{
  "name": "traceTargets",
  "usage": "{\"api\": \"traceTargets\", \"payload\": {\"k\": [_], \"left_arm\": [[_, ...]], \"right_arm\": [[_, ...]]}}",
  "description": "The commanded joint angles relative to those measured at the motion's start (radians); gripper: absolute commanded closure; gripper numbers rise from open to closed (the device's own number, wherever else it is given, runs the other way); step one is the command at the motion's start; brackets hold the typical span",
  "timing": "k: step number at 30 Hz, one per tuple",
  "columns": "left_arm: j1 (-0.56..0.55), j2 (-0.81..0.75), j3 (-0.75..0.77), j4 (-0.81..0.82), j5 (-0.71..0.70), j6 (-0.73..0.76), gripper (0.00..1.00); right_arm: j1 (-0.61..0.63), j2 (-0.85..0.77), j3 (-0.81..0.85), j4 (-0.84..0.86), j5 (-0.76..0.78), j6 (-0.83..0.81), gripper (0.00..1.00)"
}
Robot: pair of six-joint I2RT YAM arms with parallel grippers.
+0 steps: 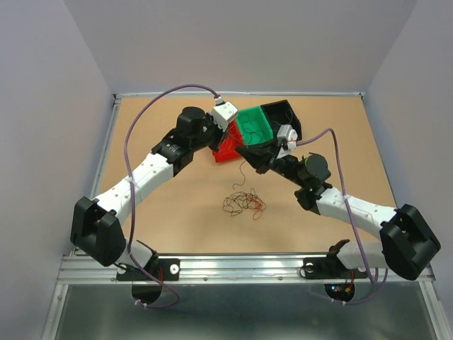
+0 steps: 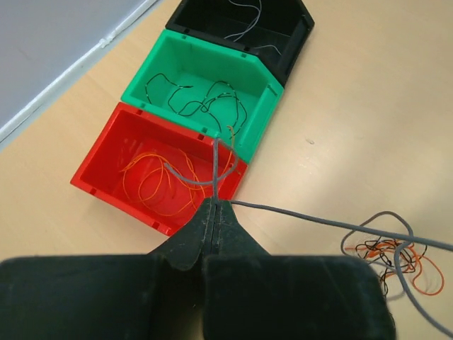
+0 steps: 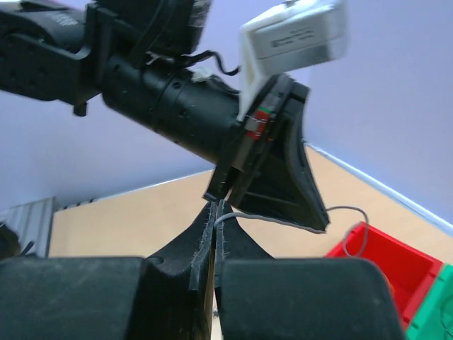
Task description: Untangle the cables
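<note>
Left claw [image 2: 214, 205] pressed together, pinching grey wire [image 2: 297, 214] at its tips. Right claw [image 3: 215, 212] also clamped on that wire, tip to tip with left. Wire runs off to left claw's right to right claw, its loose end hanging above tangle of wires [image 2: 396, 258] on table [image 2: 340, 106]. Just ahead: red bin [image 2: 113, 202] with orange wires, then green bin [image 2: 258, 117], black bin [image 2: 290, 53] farthest

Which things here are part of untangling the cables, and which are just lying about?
Job: wire clump; grey wire pinched by left gripper and right gripper; red bin, green bin, black bin holding wires.
Not the job: lilac cables on the arms.
</note>
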Motion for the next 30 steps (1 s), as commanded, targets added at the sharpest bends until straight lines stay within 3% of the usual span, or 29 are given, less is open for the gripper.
{"api": "traceTargets", "payload": {"k": [1, 6, 12, 16, 19, 20, 24, 30], "left_arm": [[0.03, 0.013, -0.016, 0.068, 0.044, 0.006, 1.0], [0.034, -0.002, -0.053, 0.108, 0.127, 0.009, 1.0], [0.034, -0.008, -0.071, 0.1, 0.28, 0.052, 1.0], [0.034, -0.022, -0.081, 0.085, 0.335, 0.082, 1.0], [0.034, -0.031, -0.087, 0.08, 0.354, 0.101, 1.0], [0.034, -0.031, -0.087, 0.076, 0.363, 0.104, 1.0], [0.034, -0.016, -0.071, 0.039, 0.372, 0.124, 1.0], [0.034, 0.039, -0.025, -0.065, 0.42, 0.19, 1.0]], "right_arm": [[0.015, -0.08, -0.022, 0.207, 0.232, 0.016, 1.0], [0.013, -0.053, 0.019, 0.155, 0.447, -0.01, 1.0], [-0.008, 0.045, 0.211, -0.183, 0.475, -0.026, 0.99], [-0.047, 0.109, 0.297, -0.398, 0.372, -0.018, 0.99], [-0.108, 0.145, 0.329, -0.458, 0.286, 0.008, 0.99], [-0.128, 0.162, 0.328, -0.474, 0.193, 0.017, 0.99], [-0.2, 0.17, 0.282, -0.475, 0.027, 0.01, 0.95], [-0.203, 0.156, 0.188, -0.426, -0.148, -0.104, 0.9]]}}
